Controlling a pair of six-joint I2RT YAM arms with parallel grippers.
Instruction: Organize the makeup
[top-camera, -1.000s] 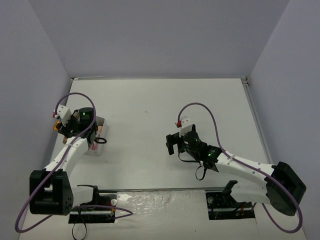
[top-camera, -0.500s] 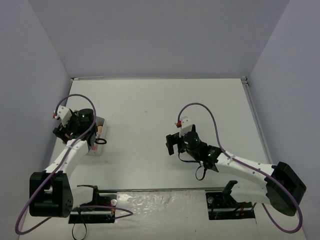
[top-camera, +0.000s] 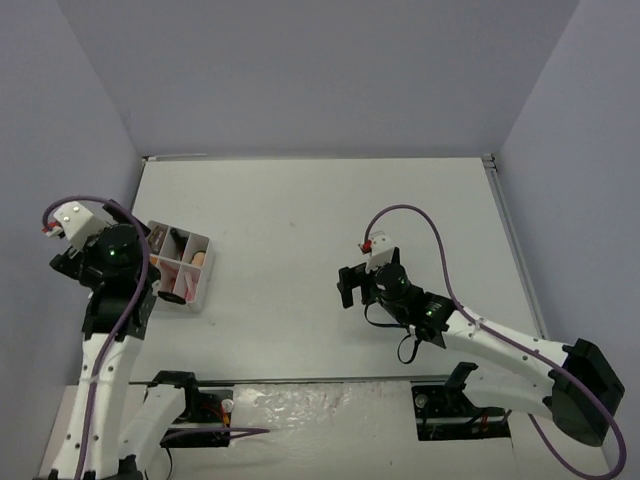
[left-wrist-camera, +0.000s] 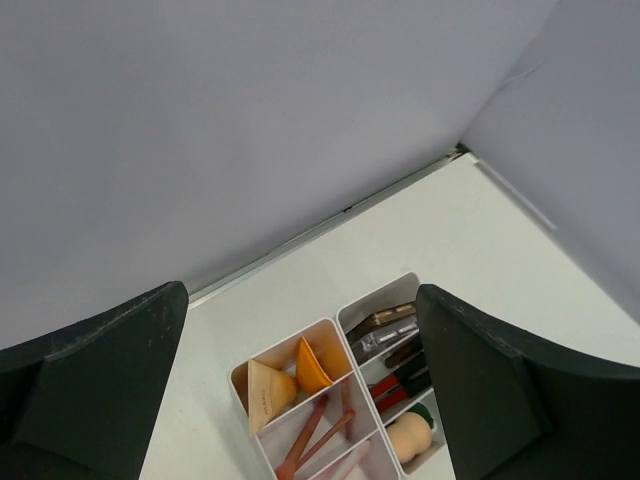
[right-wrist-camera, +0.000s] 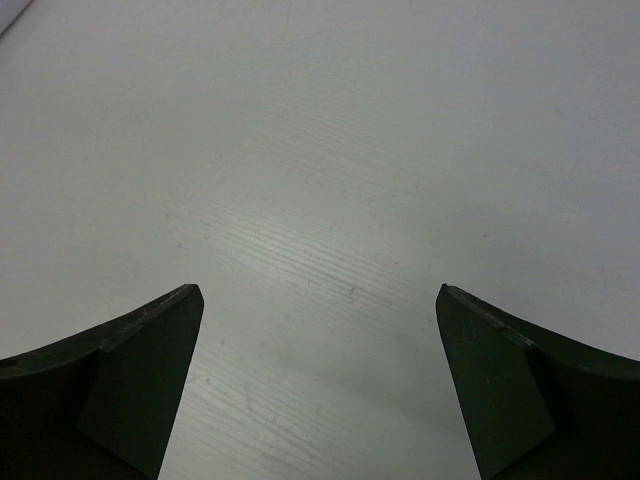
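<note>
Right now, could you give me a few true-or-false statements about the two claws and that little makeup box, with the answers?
1. The right claw is gripping a tube. False: it is open and empty, over bare table.
2. The left claw is open and holds nothing. True.
3. The box stands in the middle of the table. False: it sits near the table's left edge.
4. The orange tube and the beige tube share one compartment. True.
</note>
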